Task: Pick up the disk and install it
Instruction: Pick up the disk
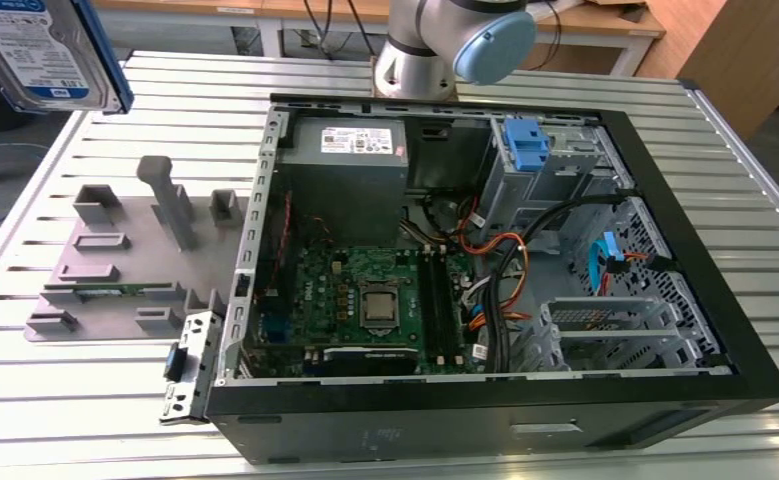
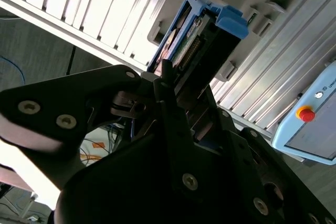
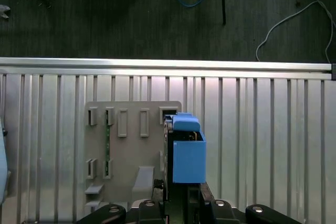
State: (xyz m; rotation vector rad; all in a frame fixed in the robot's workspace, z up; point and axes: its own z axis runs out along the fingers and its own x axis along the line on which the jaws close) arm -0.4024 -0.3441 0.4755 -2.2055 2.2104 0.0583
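At the exterior view's ten o'clock, the silver rectangular disk (image 1: 42, 50) in its blue plastic bracket hangs above the grey plastic fixture plate (image 1: 122, 270), pinched by the black gripper (image 2: 184, 85). The open black computer case (image 1: 469, 425) stands at the plate's three o'clock, with bare ribbed aluminium table (image 1: 82, 400) around them.

Apparently above fixture plate (image 3: 131, 153): disk (image 3: 188, 156).
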